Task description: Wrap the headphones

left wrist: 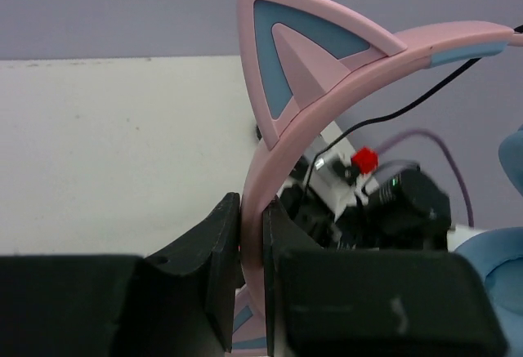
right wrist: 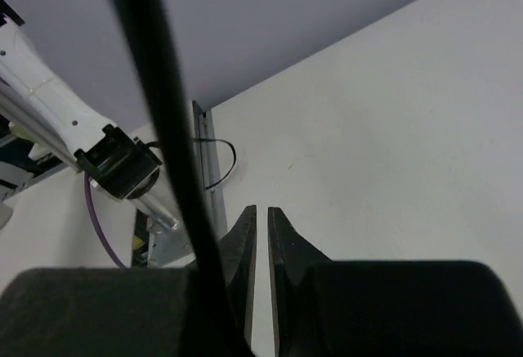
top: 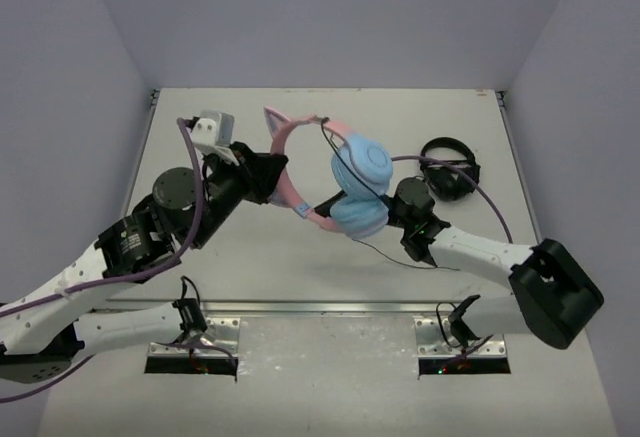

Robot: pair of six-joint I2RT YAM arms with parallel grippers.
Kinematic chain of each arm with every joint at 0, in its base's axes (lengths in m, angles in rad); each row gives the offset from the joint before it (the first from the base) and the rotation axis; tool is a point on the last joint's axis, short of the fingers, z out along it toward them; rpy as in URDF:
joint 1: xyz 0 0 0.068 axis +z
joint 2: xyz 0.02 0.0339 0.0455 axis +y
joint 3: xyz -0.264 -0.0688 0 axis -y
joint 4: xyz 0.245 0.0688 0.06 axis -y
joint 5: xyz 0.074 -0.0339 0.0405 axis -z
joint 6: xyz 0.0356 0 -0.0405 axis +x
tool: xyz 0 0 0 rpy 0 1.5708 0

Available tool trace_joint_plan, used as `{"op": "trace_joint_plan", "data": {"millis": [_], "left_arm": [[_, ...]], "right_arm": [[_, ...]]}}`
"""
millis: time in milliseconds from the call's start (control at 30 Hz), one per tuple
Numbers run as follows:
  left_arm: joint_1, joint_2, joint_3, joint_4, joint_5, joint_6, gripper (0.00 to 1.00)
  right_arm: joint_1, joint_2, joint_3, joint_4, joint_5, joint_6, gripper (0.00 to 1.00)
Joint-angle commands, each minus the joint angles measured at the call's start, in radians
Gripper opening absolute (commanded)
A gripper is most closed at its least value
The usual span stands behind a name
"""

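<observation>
**Headband clamped, cable loose**

Our left gripper pinches the headphones by the pink headband, apparently lifted. Our right gripper stands barely parted and empty, with the cable just beside its left finger. We judge the band light and stiff, the cable thin and floppy: take it near the earcups.
</observation>
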Motion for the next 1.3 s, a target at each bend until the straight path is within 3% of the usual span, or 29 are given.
{"op": "trace_joint_plan", "data": {"millis": [0,200,267,300,367,500,733,833,1000,1100,1267], "left_arm": [[-0.006,0.027,0.178,0.032,-0.42,-0.213,0.0],[0.005,0.182,0.326,-0.015,-0.741,-0.205,0.0],[0.043,0.256,0.397,-0.033,-0.753,-0.17,0.0],[0.122,0.277,0.425,-0.052,-0.704,-0.171,0.0],[0.28,0.342,0.499,-0.111,-0.623,-0.196,0.0],[0.455,0.445,0.584,-0.162,-0.442,-0.176,0.0],[0.546,0.549,0.582,-0.139,-0.429,-0.136,0.0],[0.546,0.574,0.491,-0.078,-0.454,-0.051,0.0],[0.545,0.551,0.194,0.21,-0.296,0.163,0.0],[0.545,0.546,-0.01,0.422,-0.083,0.446,0.0],[0.501,0.457,-0.333,0.675,0.224,0.542,0.0]], "right_arm": [[0.039,0.103,-0.072,0.291,-0.026,0.102,0.11],[0.113,0.151,-0.223,0.442,0.016,0.11,0.11],[0.142,0.139,-0.252,0.442,0.045,0.099,0.02],[0.154,0.129,-0.274,0.431,0.057,0.09,0.01],[0.191,0.077,-0.298,0.351,0.112,0.049,0.01],[0.298,-0.088,-0.291,0.07,0.332,-0.117,0.01],[0.464,-0.217,-0.127,-0.383,0.548,-0.335,0.01],[0.527,-0.24,-0.016,-0.533,0.622,-0.411,0.01],[0.533,-0.283,0.198,-0.712,0.725,-0.544,0.01],[0.515,-0.25,0.349,-0.83,0.823,-0.695,0.01],[0.345,-0.146,0.58,-0.931,0.774,-0.734,0.01]]}}
